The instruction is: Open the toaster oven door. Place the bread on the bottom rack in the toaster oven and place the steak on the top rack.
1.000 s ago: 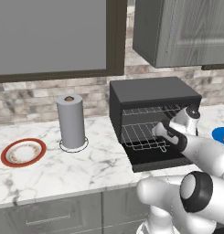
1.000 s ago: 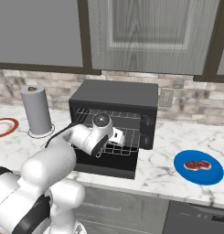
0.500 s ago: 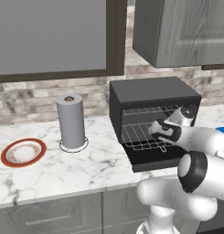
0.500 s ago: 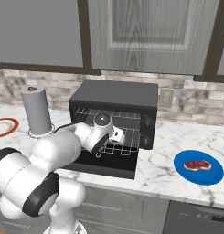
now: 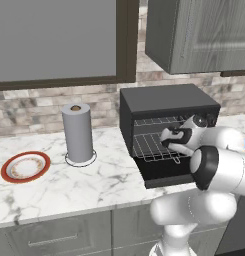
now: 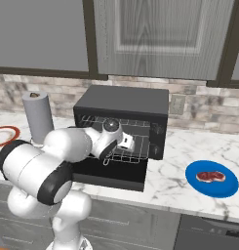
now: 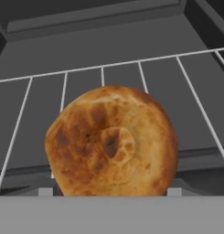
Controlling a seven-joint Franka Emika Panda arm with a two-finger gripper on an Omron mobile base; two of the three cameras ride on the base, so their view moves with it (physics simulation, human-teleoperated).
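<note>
The black toaster oven (image 5: 169,100) (image 6: 123,100) stands on the counter, and the toaster oven door (image 5: 164,176) (image 6: 111,177) is folded down flat in front. My gripper (image 5: 165,136) reaches into the opening between the top rack (image 5: 154,121) and the bottom rack (image 5: 149,148). The round golden-brown bread (image 7: 112,141) fills the middle of the hand view. It is tilted face-on just above the wires of the bottom rack (image 7: 195,105) and sits between my fingertips; the gripper is shut on it. The steak (image 6: 211,176) lies on a blue plate (image 6: 226,188) at the right.
A paper-towel roll (image 5: 78,132) (image 6: 38,117) stands left of the oven. Further left is an orange-rimmed plate (image 5: 25,166) (image 6: 4,135). Wall cabinets (image 5: 194,30) hang above the oven. My own bulky arm crowds the space in front of the door.
The hand has edged a little deeper into the oven with the bread. The arm's elbow has swung and risen in front of the door. The bottom rack has also slid in a little; nothing else moved.
</note>
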